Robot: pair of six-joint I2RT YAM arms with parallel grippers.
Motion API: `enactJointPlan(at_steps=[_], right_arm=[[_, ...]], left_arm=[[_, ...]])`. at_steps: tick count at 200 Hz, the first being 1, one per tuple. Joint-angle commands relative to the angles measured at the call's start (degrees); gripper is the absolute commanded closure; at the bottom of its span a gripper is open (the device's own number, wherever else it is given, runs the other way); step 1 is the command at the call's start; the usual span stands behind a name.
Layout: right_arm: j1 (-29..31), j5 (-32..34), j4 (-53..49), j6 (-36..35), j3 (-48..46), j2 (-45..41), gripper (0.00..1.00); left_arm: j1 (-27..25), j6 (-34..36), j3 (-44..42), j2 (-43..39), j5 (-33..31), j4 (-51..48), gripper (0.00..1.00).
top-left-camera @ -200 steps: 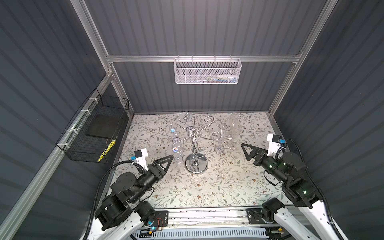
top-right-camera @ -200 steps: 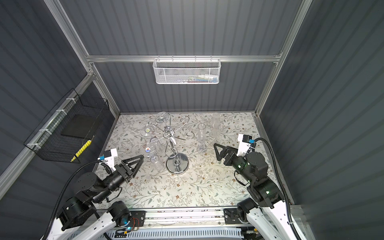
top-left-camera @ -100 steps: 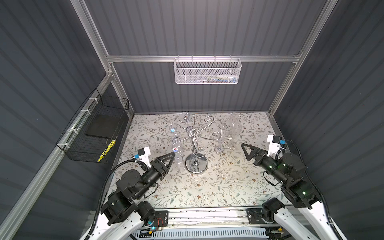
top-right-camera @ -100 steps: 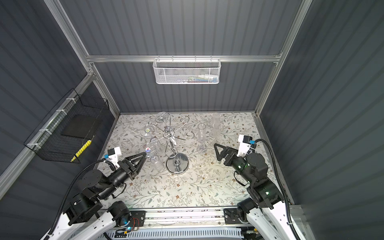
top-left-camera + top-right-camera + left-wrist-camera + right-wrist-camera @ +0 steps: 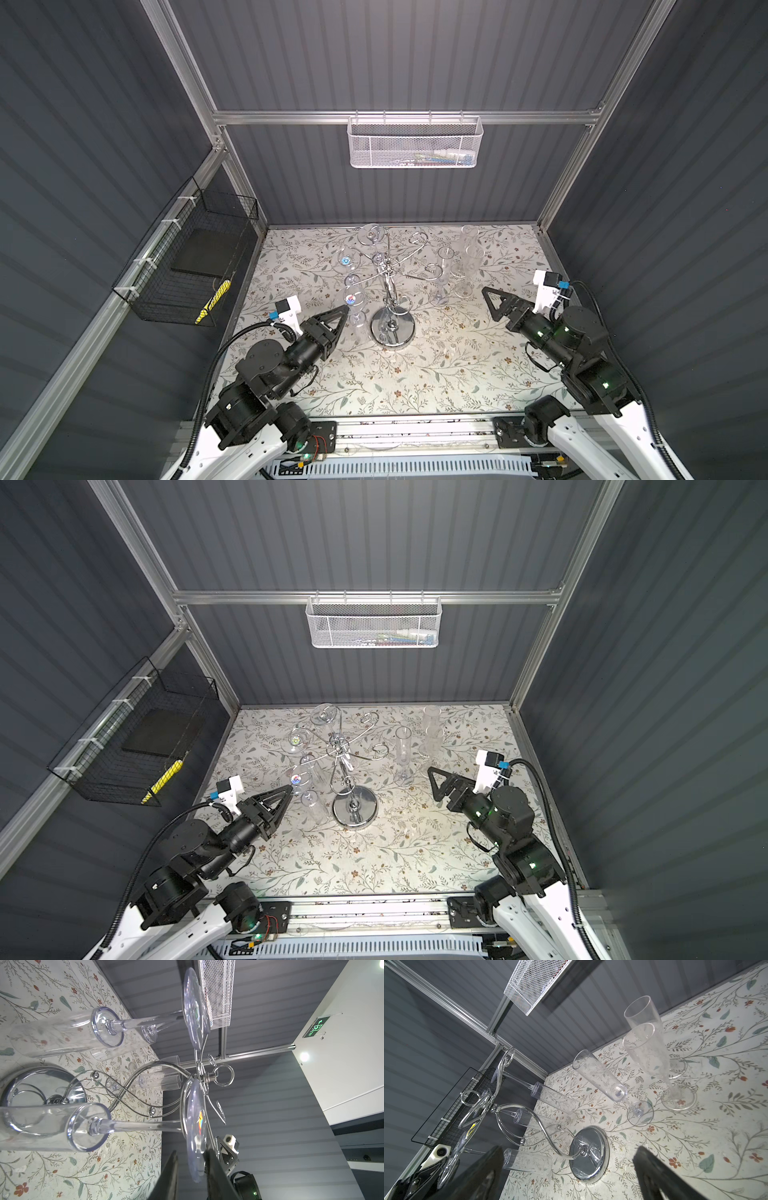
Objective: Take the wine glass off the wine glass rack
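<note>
— So, nearest first: how does the left gripper (image 5: 338, 313) stand?
— Narrowed, with one finger on each side of the flat foot of the wine glass (image 5: 41, 1122), the nearest of the hanging ones. In the left wrist view one finger overlaps the foot's rim and a sliver of gap shows beside the other, so I cannot tell whether it pinches.
— And the glass itself?
— On the wine glass rack (image 5: 392, 326), upside down. Its foot is caught in a curled hook on the rack's left side, and its bowl points down near the round chrome base.
— The right gripper (image 5: 569, 1149)?
— Spread wide with nothing between its fingers, off to the right of the rack and apart from it.
— Farther back?
— Two more glasses (image 5: 346, 261) hang upside down from the rack's left-hand arms. Three flutes (image 5: 442, 270) stand upright on the floral table (image 5: 415, 382), to the right of the rack. Beyond them a white mesh basket (image 5: 415, 145) hangs on the back wall, and a black wire basket (image 5: 187, 266) on the left wall.
</note>
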Motion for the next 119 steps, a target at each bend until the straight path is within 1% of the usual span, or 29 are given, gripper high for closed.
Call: enactJointPlan(at_steps=[1, 20, 52, 87, 119], right_arm=[[0.01, 0.19, 0.85, 0.37, -0.47, -0.65, 0.01], [-0.06, 0.27, 0.66, 0.37, -0.50, -0.97, 0.01], [-0.06, 0.74, 0.55, 0.85, -1.18, -1.72, 0.01], [-0.06, 0.83, 0.62, 1.60, -1.99, -2.24, 0.01], [-0.05, 1.09, 0.46, 1.60, -2.08, -2.51, 0.01]], left_arm=[[-0.23, -0.81, -0.45, -0.03, -0.98, 0.53, 0.78], [-0.23, -0.35, -0.09, 0.16, -1.21, 0.55, 0.81], [-0.22, 0.38, 1.21, 0.02, -1.45, -2.14, 0.85], [-0.23, -0.28, 0.85, -0.71, -1.83, -2.58, 0.90], [-0.20, -0.92, 0.41, -1.07, -1.85, -1.54, 0.97]])
